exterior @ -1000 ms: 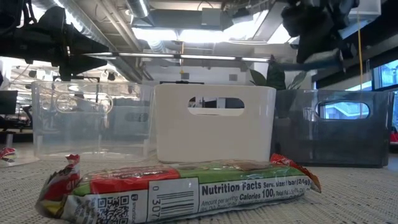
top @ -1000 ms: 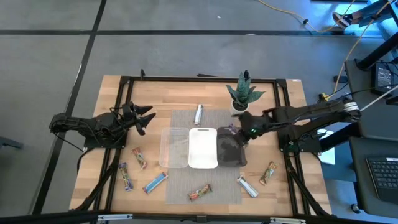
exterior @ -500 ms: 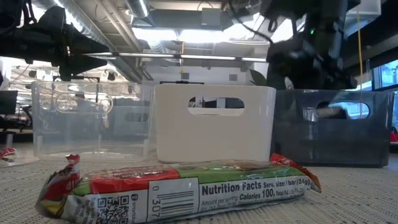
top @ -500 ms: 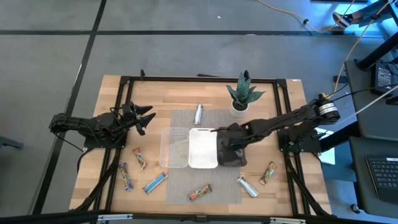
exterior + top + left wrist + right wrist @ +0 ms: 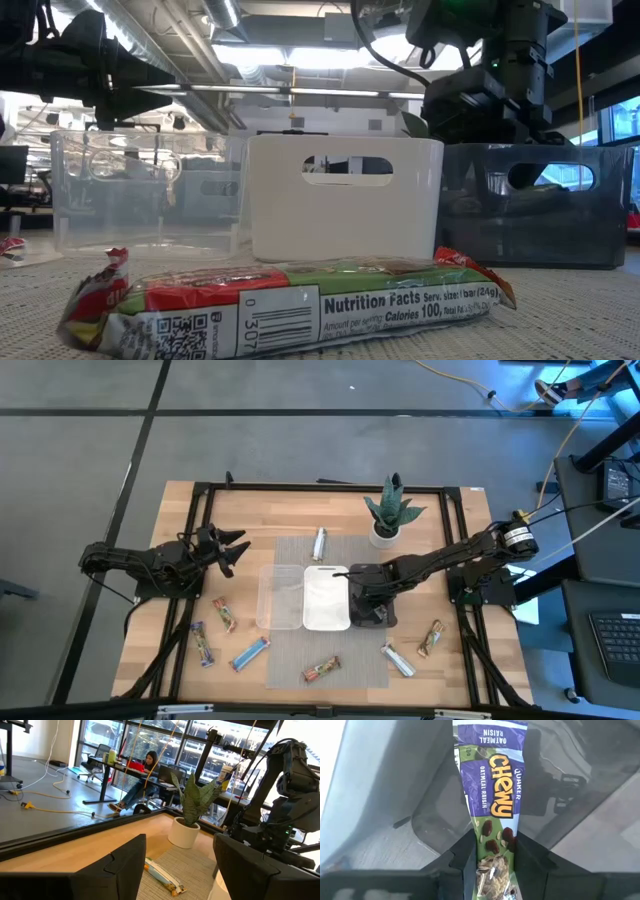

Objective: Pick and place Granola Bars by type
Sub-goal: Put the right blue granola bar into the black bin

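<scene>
My right gripper (image 5: pixel 492 865) is down inside the dark grey bin (image 5: pixel 372 612), fingers clamped on the tail of the purple-green oatmeal raisin bar (image 5: pixel 492 795), which hangs over the bin floor. I'm mid-placement. Next, as I judge it: let go, lift clear of the walls. My left gripper (image 5: pixel 232 550) waits spread wide, nothing held, over the wood at table left.

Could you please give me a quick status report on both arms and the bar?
Right gripper shut on Quaker Chewy oatmeal raisin bar, down inside dark grey bin. Left gripper open, waiting over table's left side. Nothing in the way.
</scene>
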### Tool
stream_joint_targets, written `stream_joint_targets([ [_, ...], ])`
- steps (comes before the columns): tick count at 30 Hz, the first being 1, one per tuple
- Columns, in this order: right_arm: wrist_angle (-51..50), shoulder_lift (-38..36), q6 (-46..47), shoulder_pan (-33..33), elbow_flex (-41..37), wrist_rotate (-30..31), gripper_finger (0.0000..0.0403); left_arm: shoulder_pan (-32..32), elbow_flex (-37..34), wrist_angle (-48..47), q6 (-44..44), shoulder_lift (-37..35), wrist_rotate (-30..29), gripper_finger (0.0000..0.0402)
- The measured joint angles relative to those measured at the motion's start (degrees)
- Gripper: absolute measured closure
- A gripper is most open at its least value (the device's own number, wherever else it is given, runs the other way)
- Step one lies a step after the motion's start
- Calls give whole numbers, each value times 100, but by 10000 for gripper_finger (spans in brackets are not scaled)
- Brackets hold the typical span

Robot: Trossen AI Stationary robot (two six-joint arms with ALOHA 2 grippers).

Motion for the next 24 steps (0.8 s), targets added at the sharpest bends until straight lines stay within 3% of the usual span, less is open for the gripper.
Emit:
stream_joint_targets([
  [19, 109, 0, -12, -1, 0, 0, 287, 0, 1, 25, -1, 0, 0, 177],
  [24, 106, 0, -4, -2, 0, 2, 263, -4, 0, 24, -1, 0, 9, 177],
])
